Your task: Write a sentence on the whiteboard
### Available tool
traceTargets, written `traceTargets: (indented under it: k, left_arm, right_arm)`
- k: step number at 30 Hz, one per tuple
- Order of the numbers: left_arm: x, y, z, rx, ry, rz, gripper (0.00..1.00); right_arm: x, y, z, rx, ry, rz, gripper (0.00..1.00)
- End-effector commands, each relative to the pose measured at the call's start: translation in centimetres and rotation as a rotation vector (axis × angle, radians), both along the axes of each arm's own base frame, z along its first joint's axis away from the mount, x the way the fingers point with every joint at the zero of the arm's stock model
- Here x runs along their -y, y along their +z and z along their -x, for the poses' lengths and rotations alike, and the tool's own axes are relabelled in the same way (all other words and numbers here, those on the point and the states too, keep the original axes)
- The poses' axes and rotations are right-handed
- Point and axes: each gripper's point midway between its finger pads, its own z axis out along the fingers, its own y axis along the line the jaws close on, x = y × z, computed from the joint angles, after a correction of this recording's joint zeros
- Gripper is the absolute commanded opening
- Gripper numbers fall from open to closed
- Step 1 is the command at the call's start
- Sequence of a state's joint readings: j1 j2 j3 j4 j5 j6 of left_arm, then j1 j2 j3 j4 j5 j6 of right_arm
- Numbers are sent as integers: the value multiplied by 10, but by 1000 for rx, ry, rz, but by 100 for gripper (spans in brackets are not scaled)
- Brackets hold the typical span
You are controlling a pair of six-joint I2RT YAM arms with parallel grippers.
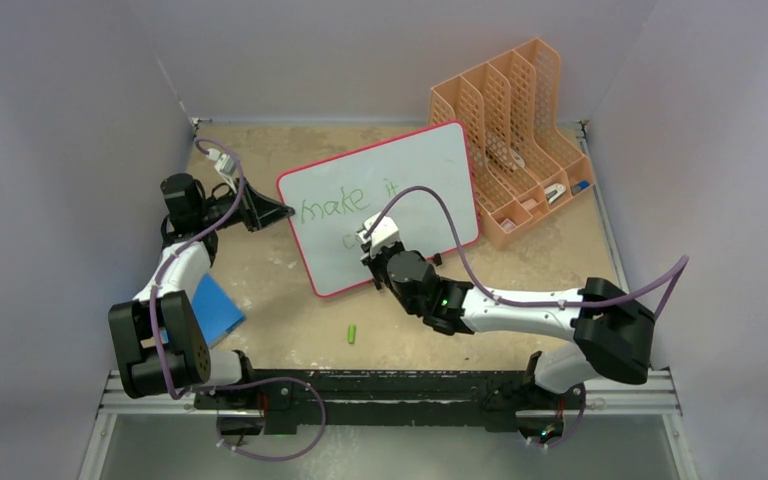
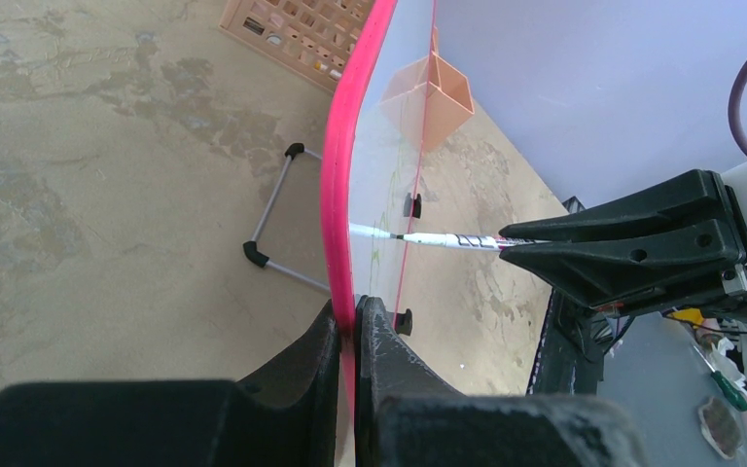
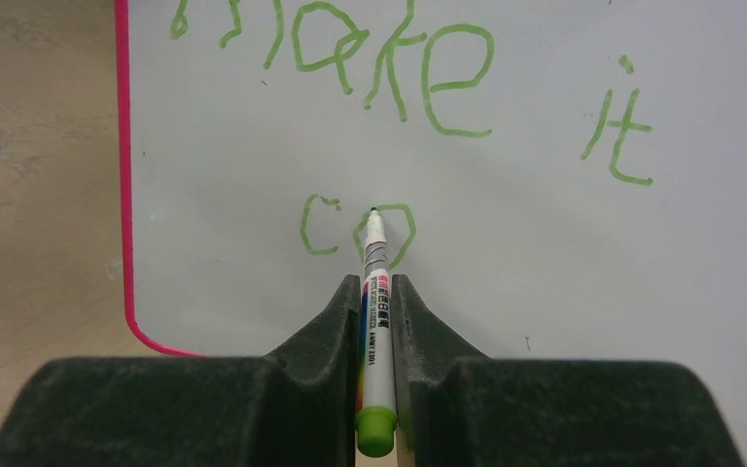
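Standing tilted at mid-table (image 1: 290, 290), the whiteboard (image 1: 430, 170) has an orange rack (image 1: 520, 130) just to its right. Left end effector (image 2: 355, 326) pinches the whiteboard's pink rim; right end effector (image 3: 377, 292) pinches a marker (image 3: 374, 321), its tip on the "o". The sentence (image 3: 399, 88) reads "make it" above "co" in green. A green cap (image 1: 353, 332) lies near the whiteboard's front edge.

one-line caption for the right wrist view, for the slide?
Right jaws pinch the marker, tip at the whiteboard; sentence so far: "make it co".
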State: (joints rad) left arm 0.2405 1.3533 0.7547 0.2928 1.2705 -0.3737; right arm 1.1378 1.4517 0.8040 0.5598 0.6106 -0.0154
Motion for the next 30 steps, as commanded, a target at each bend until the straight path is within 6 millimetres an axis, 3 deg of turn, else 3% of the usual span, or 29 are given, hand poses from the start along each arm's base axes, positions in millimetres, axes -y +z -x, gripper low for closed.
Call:
traceTargets:
  k: [1,15,26,30]
  left_arm:
    - [6,9,2,68,-29,-25,0]
    - [6,10,2,69,-29,-25,0]
    - [6,9,2,68,-27,-25,0]
    - [6,9,1,68,-25,-26,0]
  right_arm:
    - [-10,15,0,19,19,-33,0]
    - [-3,15,4,13,17,-23,0]
    - [3,50,9,50,29,-113,0]
    - [10,52,10,54,16,-120,0]
